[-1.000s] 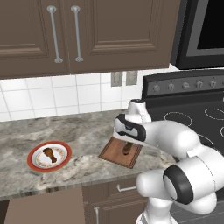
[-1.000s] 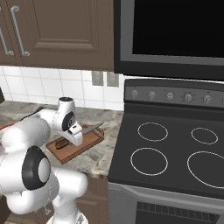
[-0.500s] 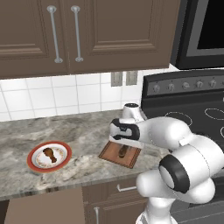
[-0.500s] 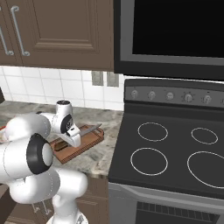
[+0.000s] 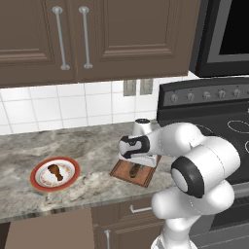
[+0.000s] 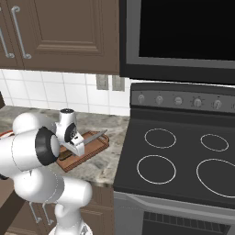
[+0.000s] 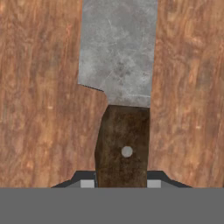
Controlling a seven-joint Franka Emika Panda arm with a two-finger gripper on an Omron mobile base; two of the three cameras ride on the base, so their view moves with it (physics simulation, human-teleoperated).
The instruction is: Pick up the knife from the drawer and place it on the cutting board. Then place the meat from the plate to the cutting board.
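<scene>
The arm is bent low over the cutting board [image 5: 144, 171], which lies on the marbled table [image 5: 92, 160] just left of the stove [image 6: 183, 160]. The white hand covers the far part of the board from the left base view, so only its near half and a bit of dark handle poke out beneath it.

From the right side, the knife [image 6: 94, 137] shows better: its grey blade runs out past the hand toward the far end of the board, seeming to lie on or just above the wood, though I cannot tell which. The handle end sticks out to the left of the hand there.

In the hand view the claw [image 7: 120, 184] sits with a tip on either side of the brown handle [image 7: 122, 148], pressed close against it, so it looks clamped on the knife; the tips are mostly cut off at the bottom.

Well to the left on the table sits the plate [image 5: 54, 173], with the meat [image 5: 56, 171] lying in its middle.
</scene>
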